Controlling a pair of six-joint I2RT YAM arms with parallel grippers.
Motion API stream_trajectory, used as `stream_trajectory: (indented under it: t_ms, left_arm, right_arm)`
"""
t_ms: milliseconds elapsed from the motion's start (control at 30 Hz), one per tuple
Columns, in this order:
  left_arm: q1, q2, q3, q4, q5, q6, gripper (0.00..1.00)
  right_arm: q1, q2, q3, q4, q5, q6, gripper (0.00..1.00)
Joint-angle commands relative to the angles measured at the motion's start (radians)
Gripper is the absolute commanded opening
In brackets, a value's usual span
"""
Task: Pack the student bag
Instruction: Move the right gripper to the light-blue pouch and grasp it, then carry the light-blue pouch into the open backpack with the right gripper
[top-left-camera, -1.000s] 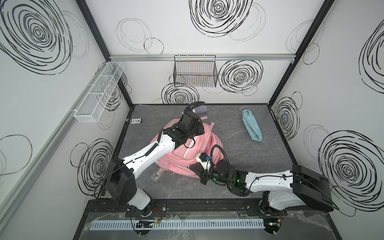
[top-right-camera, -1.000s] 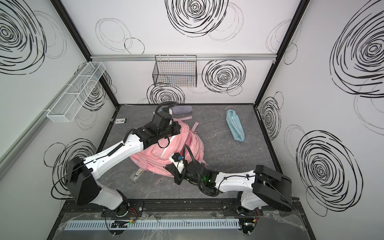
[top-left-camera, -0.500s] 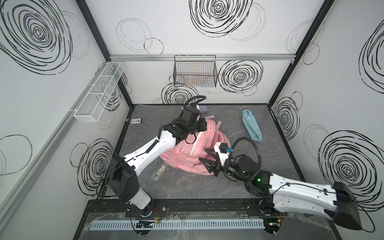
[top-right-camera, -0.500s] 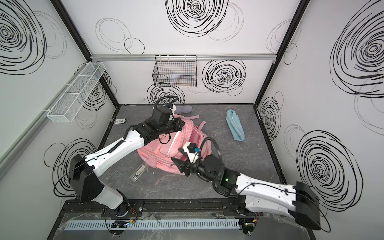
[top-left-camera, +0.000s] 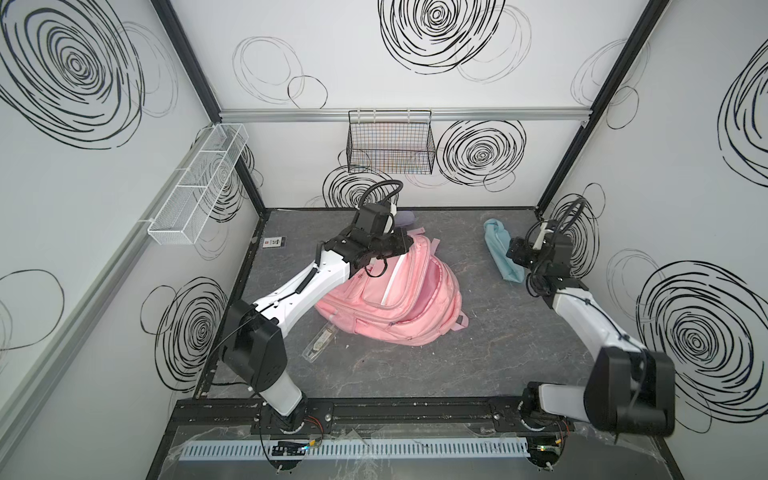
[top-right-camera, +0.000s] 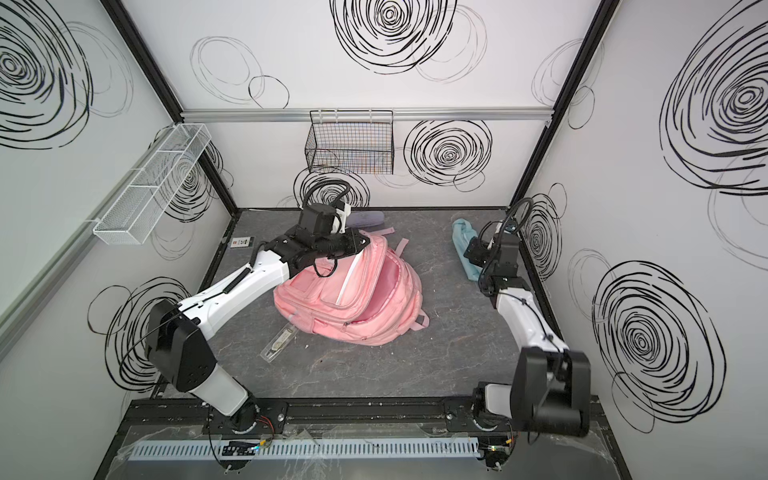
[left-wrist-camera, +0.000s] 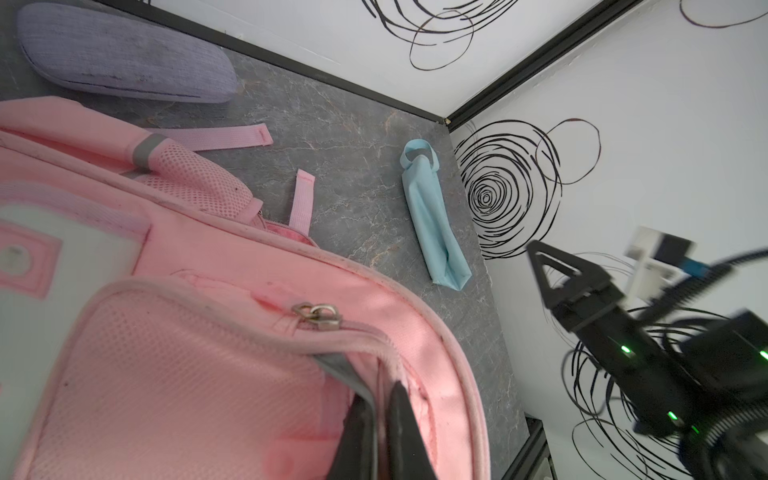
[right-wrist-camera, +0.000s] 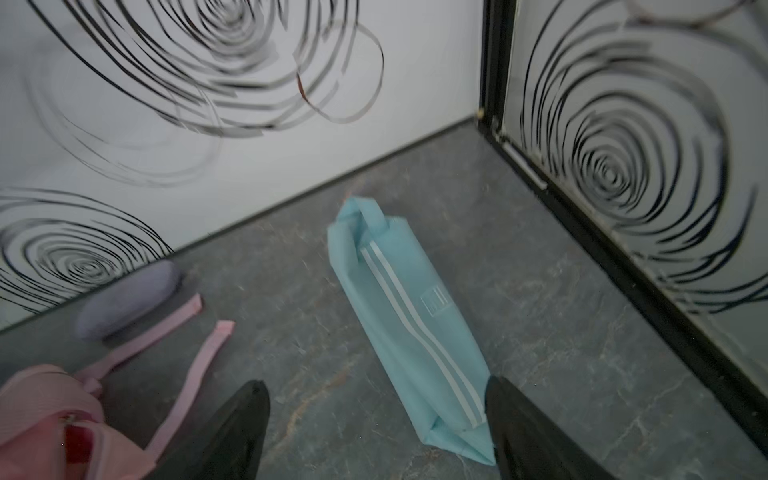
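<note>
The student bag (top-left-camera: 390, 303) (top-right-camera: 353, 303) is a pink backpack lying mid-floor, its main compartment gaping. My left gripper (top-left-camera: 405, 245) (top-right-camera: 365, 241) is shut on the bag's opening rim near the top and holds it up. In the left wrist view the fingers (left-wrist-camera: 399, 415) pinch pink fabric beside a zip pull (left-wrist-camera: 318, 316). My right gripper (top-left-camera: 513, 255) (right-wrist-camera: 374, 382) hovers open and empty over the near end of a light-blue pouch (right-wrist-camera: 399, 316) (top-left-camera: 494, 232) at the back right, clear of the bag.
A purple case (top-left-camera: 405, 217) (left-wrist-camera: 124, 54) lies by the back wall behind the bag. A clear flat case (top-left-camera: 320, 343) lies on the floor in front of the bag. A wire basket (top-left-camera: 390, 143) hangs on the back wall, a white mesh shelf (top-left-camera: 199, 183) on the left wall.
My right arm swung away from the bag's front to the back right corner and its jaws opened wide. My left gripper kept its hold, and the bag's opening now gapes wider.
</note>
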Motion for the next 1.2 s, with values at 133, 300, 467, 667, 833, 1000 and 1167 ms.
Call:
stream_trajectory:
  t_ms: [133, 300, 467, 667, 833, 1000, 1167]
  left_arm:
    - [0.006, 0.012, 0.066, 0.186, 0.086, 0.008, 0.0]
    - [-0.004, 0.026, 0.068, 0.194, 0.111, -0.005, 0.0]
    - [-0.005, 0.034, 0.065, 0.213, 0.123, -0.027, 0.0]
    - [0.001, 0.042, 0.1, 0.201, 0.118, -0.028, 0.0]
    - [-0.001, 0.051, 0.115, 0.209, 0.094, -0.038, 0.0]
    - [-0.008, 0.066, 0.126, 0.226, 0.078, -0.05, 0.0]
    - [-0.028, 0.089, 0.139, 0.247, 0.083, -0.073, 0.0]
  right_arm:
    - [0.005, 0.364, 0.296, -0.179, -0.044, -0.113, 0.89]
    - [0.003, 0.492, 0.399, -0.196, 0.034, -0.163, 0.83]
    - [-0.001, 0.585, 0.45, -0.267, -0.024, -0.18, 0.23]
    - [0.0, 0.327, 0.306, -0.217, -0.287, -0.054, 0.0]
    - [0.085, -0.006, 0.106, -0.016, -0.579, 0.162, 0.0]
    - [0.252, -0.163, -0.074, 0.131, -0.622, 0.402, 0.0]
    - [0.366, -0.166, -0.228, 0.415, -0.675, 0.694, 0.0]
